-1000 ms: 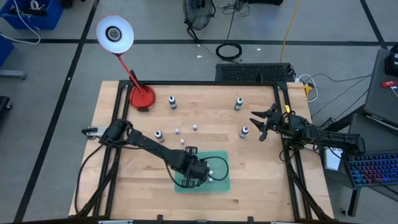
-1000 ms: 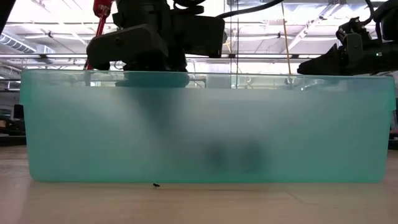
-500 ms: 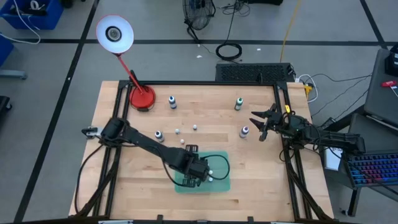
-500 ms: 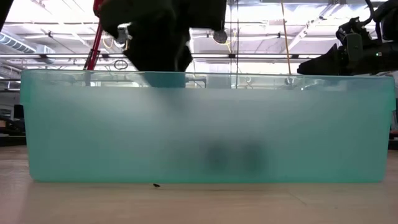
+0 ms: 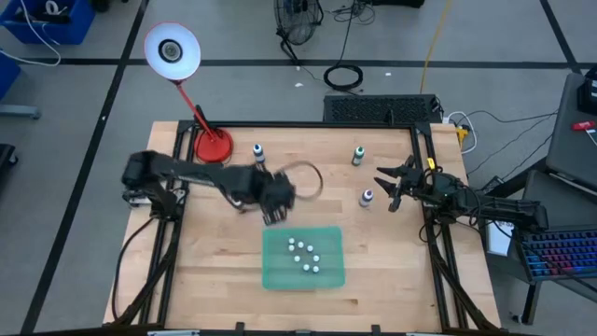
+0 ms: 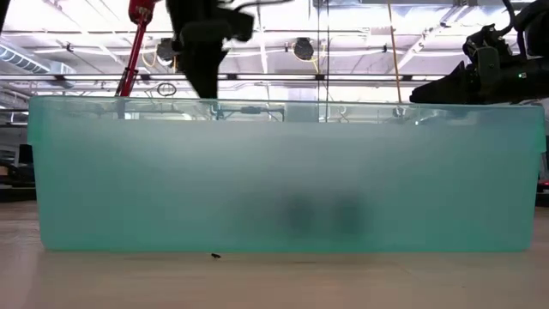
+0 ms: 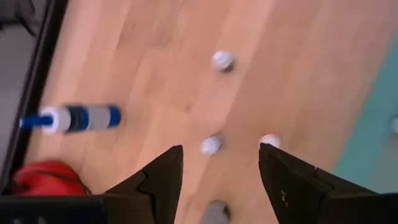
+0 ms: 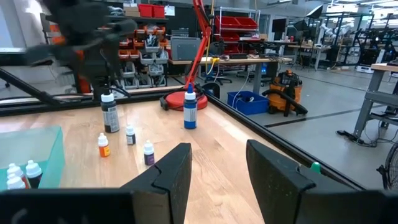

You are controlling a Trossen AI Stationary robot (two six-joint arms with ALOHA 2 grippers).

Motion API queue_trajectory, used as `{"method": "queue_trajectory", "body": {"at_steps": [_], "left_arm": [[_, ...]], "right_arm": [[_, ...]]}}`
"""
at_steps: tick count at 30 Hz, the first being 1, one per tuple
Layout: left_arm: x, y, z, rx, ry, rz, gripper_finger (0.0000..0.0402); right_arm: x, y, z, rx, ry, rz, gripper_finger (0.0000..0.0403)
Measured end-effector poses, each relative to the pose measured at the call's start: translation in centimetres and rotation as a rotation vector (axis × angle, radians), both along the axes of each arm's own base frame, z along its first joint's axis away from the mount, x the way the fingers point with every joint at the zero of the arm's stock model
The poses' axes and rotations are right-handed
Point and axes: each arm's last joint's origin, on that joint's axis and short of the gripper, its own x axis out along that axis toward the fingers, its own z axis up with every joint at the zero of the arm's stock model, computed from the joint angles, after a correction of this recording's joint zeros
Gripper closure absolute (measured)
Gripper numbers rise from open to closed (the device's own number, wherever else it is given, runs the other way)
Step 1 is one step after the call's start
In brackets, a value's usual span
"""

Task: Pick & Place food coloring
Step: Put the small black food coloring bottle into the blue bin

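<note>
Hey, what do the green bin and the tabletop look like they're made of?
The bin looks like frosted, translucent teal plastic: dark bottle shapes blur through its wall and light glows in it. The tabletop looks like light wood, probably butcher block with a smooth matte finish: parallel plank seams and grain run across it.

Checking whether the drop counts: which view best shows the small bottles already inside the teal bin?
The high view: it looks straight down into the teal bin, showing the white-capped bottles clustered inside. The low view shows only dark smudges through the frosted wall. The right wrist view catches a couple at its edge; the left wrist view barely one.
</note>
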Motion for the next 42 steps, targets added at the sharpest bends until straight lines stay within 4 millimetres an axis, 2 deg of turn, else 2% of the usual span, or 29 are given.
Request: {"method": "queue_trajectory", "body": {"at_steps": [3, 6, 9, 15, 21, 31, 42], "left_arm": [[-1.6, 2.3, -1.3, -0.043, -0.011, 0.05, 0.019], [-2.4, 3.7, -3.1, -0.106, -0.056, 0.079, 0.019], [-2.8, 4.4, -4.9, -0.162, -0.075, 0.079, 0.019], [-3.4, 5.3, -7.7, -0.163, -0.056, 0.114, 0.019], [-3.6, 5.5, -8.6, -0.164, -0.079, 0.128, 0.019], [-3.2, 5.5, -8.5, -0.168, -0.124, 0.134, 0.019], [-2.1, 5.4, -12.1, -0.194, -0.008, 0.119, 0.019]], "right_arm": [[0.0, 0.0, 0.0, 0.0, 0.0, 0.0, 0.0261], [0.0, 0.0, 0.0, 0.0, -0.001, 0.0, 0.0261], [0.0, 0.0, 0.0, 0.0, -0.001, 0.0, 0.0261], [0.0, 0.0, 0.0, 0.0, -0.001, 0.0, 0.0261], [0.0, 0.0, 0.0, 0.0, -0.001, 0.0, 0.0261], [0.0, 0.0, 0.0, 0.0, -0.001, 0.0, 0.0261], [0.0, 0.0, 0.0, 0.001, 0.003, 0.0, 0.0261]]}}
